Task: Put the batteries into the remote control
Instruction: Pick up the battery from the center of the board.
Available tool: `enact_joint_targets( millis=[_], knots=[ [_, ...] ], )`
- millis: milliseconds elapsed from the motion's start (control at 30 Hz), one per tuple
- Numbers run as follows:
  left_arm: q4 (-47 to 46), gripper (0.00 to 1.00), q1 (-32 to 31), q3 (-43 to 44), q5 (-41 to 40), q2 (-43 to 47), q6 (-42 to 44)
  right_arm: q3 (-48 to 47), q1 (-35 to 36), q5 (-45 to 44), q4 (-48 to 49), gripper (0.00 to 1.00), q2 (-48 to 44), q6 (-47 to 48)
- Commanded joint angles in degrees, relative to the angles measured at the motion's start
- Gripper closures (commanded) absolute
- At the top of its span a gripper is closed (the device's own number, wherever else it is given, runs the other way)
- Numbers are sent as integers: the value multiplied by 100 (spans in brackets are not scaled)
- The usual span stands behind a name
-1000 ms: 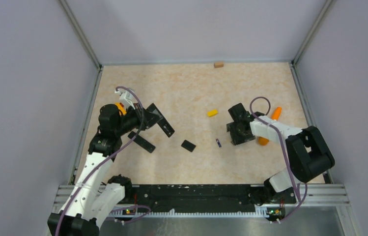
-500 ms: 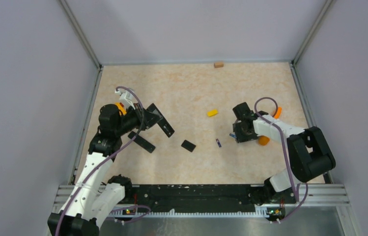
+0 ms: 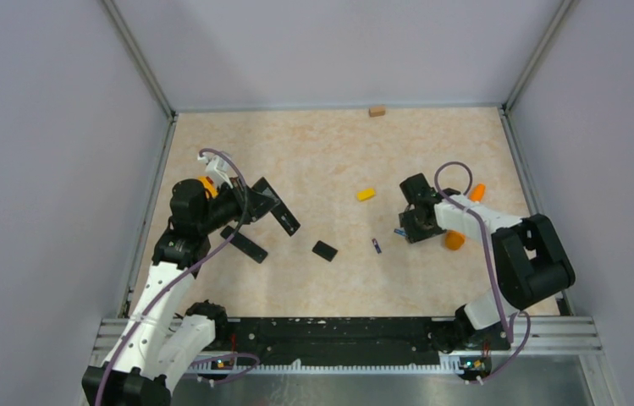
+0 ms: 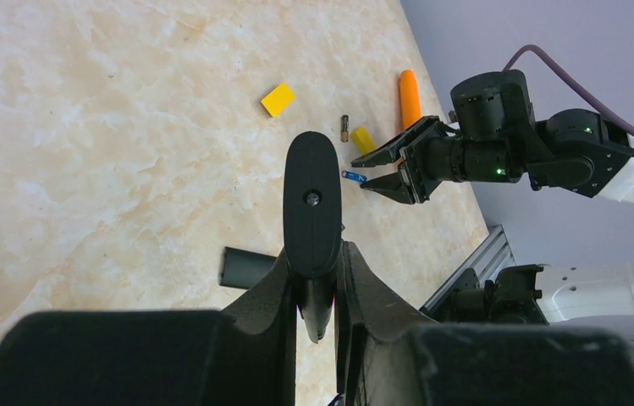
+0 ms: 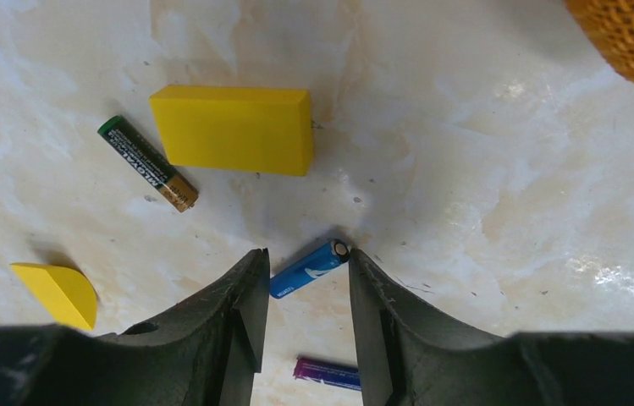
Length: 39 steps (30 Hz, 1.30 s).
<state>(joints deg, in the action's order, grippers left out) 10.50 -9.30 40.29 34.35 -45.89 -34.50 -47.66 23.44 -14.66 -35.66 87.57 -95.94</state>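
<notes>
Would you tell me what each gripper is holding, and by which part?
The left gripper clamps the black plastic remote control by one end. The right gripper straddles a small blue cylindrical battery, apparently not yet gripped.

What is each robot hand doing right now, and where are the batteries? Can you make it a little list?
left gripper: shut on the black remote
right gripper: open, one finger on each side of the blue battery
blue battery: lying on the table, not lifted
green and gold battery: on the table, beside the yellow block
purple battery: on the table, just behind the blue one, near the right gripper
</notes>
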Motion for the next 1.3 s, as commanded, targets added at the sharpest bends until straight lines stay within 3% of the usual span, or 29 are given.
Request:
enact_joint_targets(
  millis=[0,500,900,1000,1167,1267],
  knots=[
    [-193,100,7,40,-87,52,69,-4,-48,-46,-18,57,339,364],
    [-198,100,7,32,-112,29,85,-329,165,504,-322,60,1098,-252],
    [-127,100,7,83,-135,53,106,-380,220,89,-125,89,1107,99],
    [-142,100,7,68,-97,46,78,-438,243,4,246,100,1032,1005],
    [-220,100,7,60,86,47,-28,-561,310,-175,863,100,549,3150],
    [-377,100,7,16,369,-29,-281,-469,312,201,1517,100,-73,4566]
  ],
)
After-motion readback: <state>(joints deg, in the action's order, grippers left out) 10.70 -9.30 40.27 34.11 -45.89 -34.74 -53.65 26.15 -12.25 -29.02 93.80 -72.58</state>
